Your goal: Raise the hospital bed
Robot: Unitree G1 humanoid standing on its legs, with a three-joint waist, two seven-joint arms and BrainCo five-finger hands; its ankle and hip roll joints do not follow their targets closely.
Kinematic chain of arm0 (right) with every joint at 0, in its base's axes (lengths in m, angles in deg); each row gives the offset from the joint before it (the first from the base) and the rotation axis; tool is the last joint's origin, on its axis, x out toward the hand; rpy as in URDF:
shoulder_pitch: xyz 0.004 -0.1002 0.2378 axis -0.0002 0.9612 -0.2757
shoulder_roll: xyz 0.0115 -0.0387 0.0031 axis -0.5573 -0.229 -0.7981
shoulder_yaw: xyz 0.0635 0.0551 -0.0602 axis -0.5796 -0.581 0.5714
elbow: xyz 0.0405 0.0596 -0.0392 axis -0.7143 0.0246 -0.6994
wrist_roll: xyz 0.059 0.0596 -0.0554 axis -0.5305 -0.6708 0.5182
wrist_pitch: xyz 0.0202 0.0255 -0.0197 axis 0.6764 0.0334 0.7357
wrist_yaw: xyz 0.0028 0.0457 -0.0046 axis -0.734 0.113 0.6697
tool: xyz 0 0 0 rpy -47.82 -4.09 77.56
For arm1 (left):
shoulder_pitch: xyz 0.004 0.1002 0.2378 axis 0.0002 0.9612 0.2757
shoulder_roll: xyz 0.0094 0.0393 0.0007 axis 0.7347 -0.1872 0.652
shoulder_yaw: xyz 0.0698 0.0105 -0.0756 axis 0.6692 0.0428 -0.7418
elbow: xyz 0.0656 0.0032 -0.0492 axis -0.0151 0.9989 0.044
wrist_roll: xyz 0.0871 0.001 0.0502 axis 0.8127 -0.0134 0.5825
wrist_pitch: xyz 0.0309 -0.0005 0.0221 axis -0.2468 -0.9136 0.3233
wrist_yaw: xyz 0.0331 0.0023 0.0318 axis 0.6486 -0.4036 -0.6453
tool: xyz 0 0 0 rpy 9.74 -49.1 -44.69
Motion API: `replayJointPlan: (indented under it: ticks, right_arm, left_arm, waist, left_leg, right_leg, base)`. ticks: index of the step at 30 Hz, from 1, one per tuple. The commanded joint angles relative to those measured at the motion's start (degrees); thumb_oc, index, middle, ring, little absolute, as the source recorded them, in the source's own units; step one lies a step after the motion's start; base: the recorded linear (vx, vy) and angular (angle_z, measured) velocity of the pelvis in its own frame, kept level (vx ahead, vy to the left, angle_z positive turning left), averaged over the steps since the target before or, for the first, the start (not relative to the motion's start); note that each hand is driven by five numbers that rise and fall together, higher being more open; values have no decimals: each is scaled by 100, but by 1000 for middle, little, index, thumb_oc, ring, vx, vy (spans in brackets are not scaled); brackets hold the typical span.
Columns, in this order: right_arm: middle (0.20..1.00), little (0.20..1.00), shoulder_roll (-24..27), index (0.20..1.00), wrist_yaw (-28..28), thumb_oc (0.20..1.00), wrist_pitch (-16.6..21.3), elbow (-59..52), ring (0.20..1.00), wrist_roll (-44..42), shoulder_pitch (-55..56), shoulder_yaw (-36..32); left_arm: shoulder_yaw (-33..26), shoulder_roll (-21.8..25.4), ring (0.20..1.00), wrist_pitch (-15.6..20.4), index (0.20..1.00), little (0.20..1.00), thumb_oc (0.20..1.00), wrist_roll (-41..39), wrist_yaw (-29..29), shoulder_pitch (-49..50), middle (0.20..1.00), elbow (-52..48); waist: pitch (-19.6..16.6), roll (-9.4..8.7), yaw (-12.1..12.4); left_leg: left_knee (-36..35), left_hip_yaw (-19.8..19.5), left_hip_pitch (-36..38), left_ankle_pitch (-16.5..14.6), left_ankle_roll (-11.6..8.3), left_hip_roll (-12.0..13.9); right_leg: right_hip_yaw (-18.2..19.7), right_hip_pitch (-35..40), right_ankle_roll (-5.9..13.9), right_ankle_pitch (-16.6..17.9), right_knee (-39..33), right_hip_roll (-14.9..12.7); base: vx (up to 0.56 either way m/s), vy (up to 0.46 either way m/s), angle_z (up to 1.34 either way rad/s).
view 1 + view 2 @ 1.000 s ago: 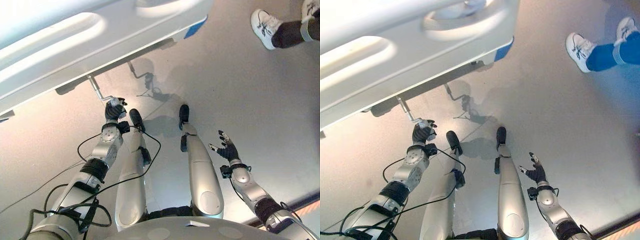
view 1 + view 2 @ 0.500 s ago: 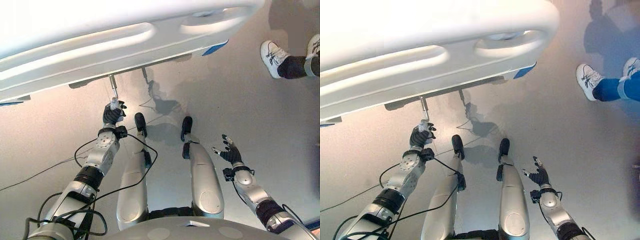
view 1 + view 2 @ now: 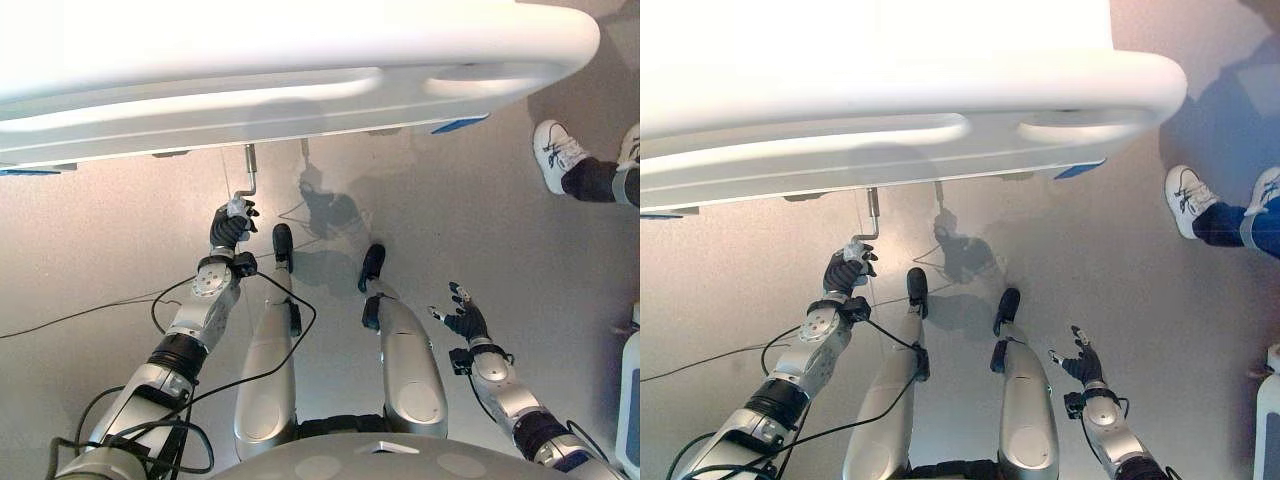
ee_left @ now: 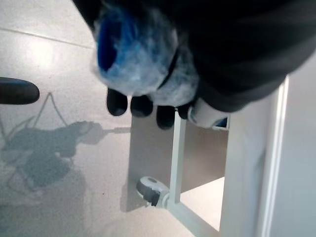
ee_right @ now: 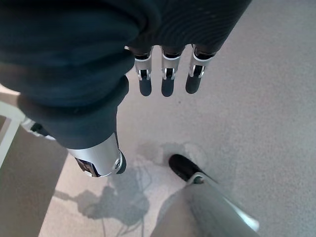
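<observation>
- The white plastic hospital bed footboard (image 3: 300,75), with its long oval cut-outs, spans the far side of the scene above the grey floor (image 3: 480,230).
- A thin metal crank handle (image 3: 249,172) hangs down from under the bed, left of centre.
- The left robot hand (image 3: 231,222) is curled round the crank's pale blue-white grip (image 4: 133,59) at its near end.
- The right robot hand (image 3: 464,318) hangs near right, well apart from the bed, fingers (image 5: 165,79) straight and spread, holding nothing.
- A person's white sneaker (image 3: 556,155) stands on the floor at far right.
</observation>
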Motion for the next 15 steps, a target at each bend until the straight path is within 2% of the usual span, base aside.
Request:
replayJointPlan:
  ticks: [1,4,5,6,7,9,15]
  right_arm:
    - [1000,1000,-21,1000,-13,1000,9,-19,1000,-94,325,-78]
    - [1000,1000,-7,1000,-10,1000,17,-96,1000,-109,330,-62]
    - [1000,1000,-3,1000,-9,1000,36,-117,1000,-111,329,-36]
    - [1000,1000,-8,1000,-10,1000,37,-119,1000,-112,327,-42]
    - [1000,1000,-12,1000,-9,1000,49,-127,1000,-130,326,-17]
    - [1000,1000,-6,1000,-21,1000,77,-183,1000,-166,318,27]
    - [1000,1000,40,1000,-53,1000,206,-498,1000,-263,246,245]
  left_arm:
    - [-561,709,200,689,200,200,200,228,-112,343,200,-474]
    - [-607,763,200,673,200,200,200,218,-147,280,200,-256]
    - [-651,800,200,668,200,200,200,217,-182,206,200,-48]
    - [-646,804,200,671,200,200,200,218,-181,200,200,-48]
    - [-657,816,200,659,200,200,200,217,-201,152,200,78]
    - [-678,848,200,624,200,200,200,205,-237,24,200,349]
    - [-567,944,200,460,200,200,200,267,-374,-848,200,1636]
  waist:
    - [-51,-518,324]
    - [-48,-601,326]
    - [-54,-649,339]
    - [-48,-659,323]
    - [-54,-691,329]
    - [-52,-753,314]
    - [-48,-941,128]
  left_leg:
    - [-8,332,226,-456,-21,-502]
    - [-8,327,148,-448,-24,-494]
    - [-8,309,156,-585,-66,-454]
    - [-8,336,77,-449,-25,-489]
    - [-8,307,121,-581,-66,-454]
    - [-8,301,53,-573,-71,-441]
    - [-8,392,-232,-566,-87,-415]
  right_leg:
    - [-84,-88,364,1567,-1272,-60]
    - [-86,-130,378,1589,-1302,-67]
    - [-45,-105,441,1511,-1332,-19]
    - [-96,-178,385,1598,-1319,-64]
    - [-51,-137,442,1517,-1340,-15]
    - [-52,-197,446,1518,-1333,-8]
    - [5,-519,435,1538,-1332,23]
  base:
    - [8,53,18]
    - [33,35,18]
    - [11,40,9]
    - [74,18,5]
    - [11,10,5]
    - [45,7,4]
    - [4,14,3]
